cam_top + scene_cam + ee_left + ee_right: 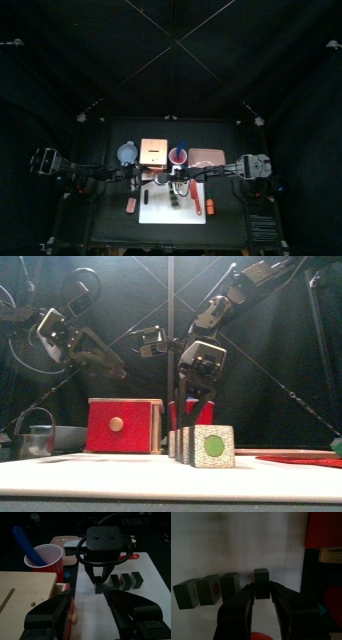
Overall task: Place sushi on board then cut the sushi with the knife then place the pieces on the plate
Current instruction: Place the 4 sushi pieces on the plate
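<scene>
Right pincer (261, 588) grips one sushi piece (261, 576) between board (238, 542) edge and three other pieces (208, 591).

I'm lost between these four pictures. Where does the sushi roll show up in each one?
Top view: sushi roll on the white board, near its middle.
Front view: centre foreground, green-and-white end facing the camera.
Left wrist view: dark blocks right of centre.
Right wrist view: a row of blocks across the middle.
Shared landmark: the white board under it.
</scene>
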`<action>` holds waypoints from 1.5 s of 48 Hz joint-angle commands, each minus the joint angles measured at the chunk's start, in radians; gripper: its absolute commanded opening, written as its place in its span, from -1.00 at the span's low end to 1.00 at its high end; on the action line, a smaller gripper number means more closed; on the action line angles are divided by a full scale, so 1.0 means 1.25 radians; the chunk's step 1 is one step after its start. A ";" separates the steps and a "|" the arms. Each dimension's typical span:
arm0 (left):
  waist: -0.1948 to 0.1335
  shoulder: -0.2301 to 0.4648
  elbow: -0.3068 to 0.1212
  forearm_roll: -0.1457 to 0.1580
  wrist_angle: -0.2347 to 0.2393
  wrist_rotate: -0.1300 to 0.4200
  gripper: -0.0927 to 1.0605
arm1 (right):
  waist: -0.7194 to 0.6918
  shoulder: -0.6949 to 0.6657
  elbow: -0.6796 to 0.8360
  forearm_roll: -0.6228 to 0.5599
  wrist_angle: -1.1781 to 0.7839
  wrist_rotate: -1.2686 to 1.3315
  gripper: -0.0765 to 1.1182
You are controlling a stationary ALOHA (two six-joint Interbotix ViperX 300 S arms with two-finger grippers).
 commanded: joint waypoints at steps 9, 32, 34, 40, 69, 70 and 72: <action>0.002 0.000 -0.006 0.000 -0.009 0.001 0.66 | 0.000 -0.009 -0.004 0.011 -0.006 0.009 0.15; -0.002 0.000 -0.006 0.000 -0.007 0.000 0.66 | -0.071 -0.243 0.179 -0.038 0.118 0.233 0.15; -0.002 0.000 -0.007 0.000 -0.007 0.000 0.66 | -0.083 -0.263 0.205 -0.045 0.115 0.268 0.15; -0.002 0.000 -0.012 0.000 -0.007 0.000 0.66 | -0.139 -0.307 0.272 -0.074 0.086 0.405 0.15; -0.021 0.000 -0.020 0.001 -0.007 0.000 0.66 | -0.255 -0.280 0.315 -0.362 -0.018 1.053 0.15; -0.022 0.000 -0.018 0.001 -0.006 0.001 0.66 | -0.254 -0.277 0.317 -0.362 -0.018 1.065 0.15; -0.025 0.000 -0.020 0.001 -0.006 0.001 0.66 | -0.253 -0.274 0.319 -0.362 -0.017 1.091 0.15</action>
